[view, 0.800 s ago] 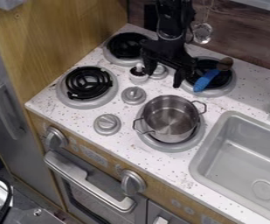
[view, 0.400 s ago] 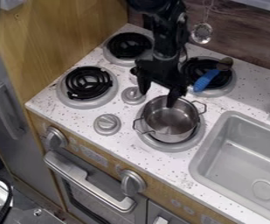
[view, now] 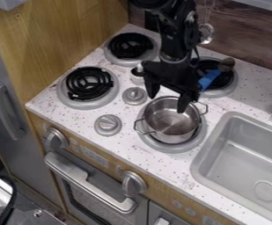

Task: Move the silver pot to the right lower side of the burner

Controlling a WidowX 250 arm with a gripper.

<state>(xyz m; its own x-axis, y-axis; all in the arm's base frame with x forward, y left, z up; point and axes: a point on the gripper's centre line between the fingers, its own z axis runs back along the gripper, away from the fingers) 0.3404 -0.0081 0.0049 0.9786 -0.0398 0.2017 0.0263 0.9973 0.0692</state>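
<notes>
The black gripper (view: 167, 104) hangs above the far edge of a silver pot (view: 170, 127), its two fingers spread apart; one tip overlaps the pot's opening, the other is just beyond the rim at the left. Whether they touch the pot is unclear. The pot, upright with two loop handles, sits on the near right burner (view: 182, 148) of a speckled white stovetop (view: 120, 147), between a gray knob (view: 108, 125) and the sink (view: 244, 160).
</notes>
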